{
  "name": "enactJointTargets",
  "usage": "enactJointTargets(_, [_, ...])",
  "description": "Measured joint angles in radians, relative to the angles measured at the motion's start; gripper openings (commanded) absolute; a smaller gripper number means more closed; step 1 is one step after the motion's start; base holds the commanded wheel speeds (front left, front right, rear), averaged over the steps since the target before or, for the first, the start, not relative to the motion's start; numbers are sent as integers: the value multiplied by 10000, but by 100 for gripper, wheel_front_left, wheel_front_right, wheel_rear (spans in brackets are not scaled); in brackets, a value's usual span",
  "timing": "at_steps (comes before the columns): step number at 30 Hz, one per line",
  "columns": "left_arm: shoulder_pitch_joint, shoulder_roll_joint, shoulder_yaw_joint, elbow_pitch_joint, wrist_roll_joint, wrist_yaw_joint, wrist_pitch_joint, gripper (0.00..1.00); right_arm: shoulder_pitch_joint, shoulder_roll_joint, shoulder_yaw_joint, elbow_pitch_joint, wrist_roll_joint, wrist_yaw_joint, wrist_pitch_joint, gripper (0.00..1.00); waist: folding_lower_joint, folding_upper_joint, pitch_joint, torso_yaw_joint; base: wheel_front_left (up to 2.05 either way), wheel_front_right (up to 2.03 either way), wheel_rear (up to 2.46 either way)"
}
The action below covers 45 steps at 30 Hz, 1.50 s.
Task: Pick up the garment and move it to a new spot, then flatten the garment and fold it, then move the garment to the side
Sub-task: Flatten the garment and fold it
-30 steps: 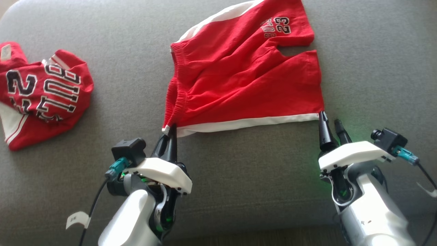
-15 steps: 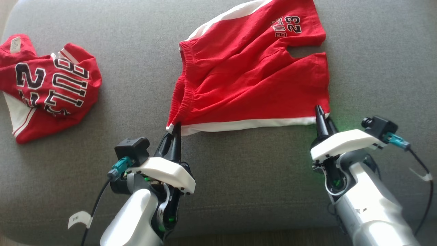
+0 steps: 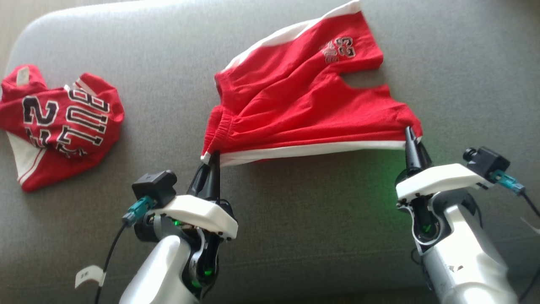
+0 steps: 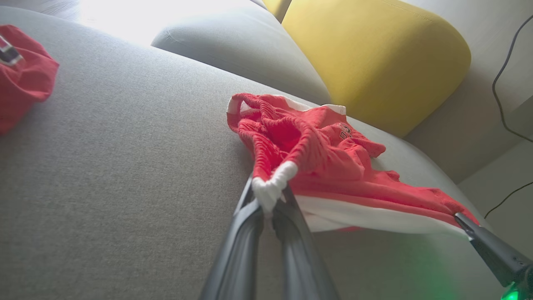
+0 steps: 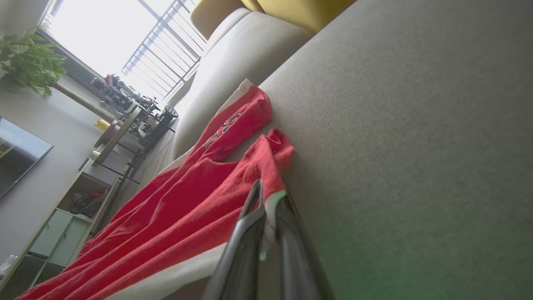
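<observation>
The left gripper [image 3: 213,155] sits nearest, its two dark fingers pinched together on the white-trimmed waistband corner of the red shorts [image 3: 295,105], with bunched fabric caught between them. Across to the right, the right gripper [image 3: 410,134] is closed as well, clamping the hem corner of the nearer leg. In the right wrist view a sliver of white trim sits squeezed between its fingers [image 5: 237,266].

Between the two grippers the white side stripe [image 3: 312,150] runs stretched in a nearly straight line, raised a little off the gray sofa seat [image 3: 303,228] and throwing a shadow on it. Beyond that edge the shorts slope down and spread in folds over the seat. The far leg lies flat, with a blurred printed logo [image 3: 337,50] close to its hem.

Well apart to the left, a crumpled red jersey [image 3: 59,122] with black-and-white lettering lies on the same seat. Farther back, the left wrist view shows another gray cushion [image 4: 241,46] and a yellow cushion [image 4: 374,54] beside it. The right wrist view takes in a bright window [image 5: 125,37], a leafy plant [image 5: 29,58] and a cluttered shelf [image 5: 112,141].
</observation>
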Motion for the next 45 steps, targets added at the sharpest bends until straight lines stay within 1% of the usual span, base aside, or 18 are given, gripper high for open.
enactJointTargets(9, [299,10,138,-888,-554,-144,19,0,598,35,-558,-1985,-897,0,125,0,0,0,-922,-226,0,0,0])
enactJointTargets(10, [316,25,217,-1239,-702,-178,138,0,702,35,-683,-2621,-1062,0,268,0,0,0,-1143,-295,0,0,0])
enactJointTargets(12, [385,42,376,-1662,-895,-159,341,0,817,38,-828,-3319,-1267,0,489,0,0,0,-1343,-365,0,0,0])
enactJointTargets(17, [485,188,420,-2882,-1200,-25,957,0,1306,40,-1283,-5241,-1733,0,1060,0,0,0,-1767,-492,0,0,0])
enactJointTargets(18, [488,186,439,-3202,-1360,-17,1103,0,1437,44,-1430,-5618,-2029,0,1221,0,0,0,-1843,-510,0,0,0])
enactJointTargets(20, [513,192,493,-3839,-1626,77,1392,0,1704,48,-1753,-6477,-3018,0,1549,0,0,0,-1983,-540,0,0,0])
enactJointTargets(21, [546,190,545,-4149,-1739,136,1532,0,1810,48,-1877,-6916,-3183,0,1739,0,0,0,-2034,-554,0,0,0])
enactJointTargets(25, [678,263,709,-5239,-2301,337,2382,0,1883,54,-2245,-8272,-3156,0,2598,0,0,0,-2100,-590,0,0,0])
enactJointTargets(27, [622,284,719,-5593,-2788,343,3012,0,1870,56,-2418,-8633,-2951,0,2943,0,-1,0,-2048,-552,0,0,0])
enactJointTargets(28, [546,334,719,-5653,-2934,407,3306,0,1821,56,-2522,-8648,-2819,0,3122,0,-1,0,-2000,-533,0,0,0])
enactJointTargets(30, [105,570,742,-5605,-2987,443,3864,0,1618,56,-2579,-8646,-3058,0,3448,0,-1,0,-1861,-513,0,0,0])
enactJointTargets(33, [-1244,650,1041,-5327,-3264,736,4637,0,687,59,-2543,-8470,-2995,0,3860,0,-1,0,-1504,-495,0,0,0])
enactJointTargets(37, [-3632,803,1473,-4383,-3524,951,5576,0,-1715,54,-2750,-7426,-3108,0,4052,0,0,0,-762,-552,0,0,0])
enactJointTargets(39, [-4892,880,1569,-3601,-3488,936,5885,0,-3133,50,-2660,-6711,-3315,0,4057,0,0,0,-282,-601,0,0,0])
enactJointTargets(40, [-4892,880,1569,-3601,-3488,936,5885,0,-3133,50,-2660,-6711,-3315,0,4057,0,0,0,-282,-601,0,0,0])
enactJointTargets(43, [-6869,913,1611,-2383,-3126,909,5990,0,-5271,33,-2410,-5565,-3929,0,3839,0,0,0,533,-695,0,0,0])
enactJointTargets(45, [-8251,892,1641,-1540,-2832,740,5787,0,-6660,23,-2374,-4786,-4197,0,3430,0,1,0,1107,-757,0,0,0])
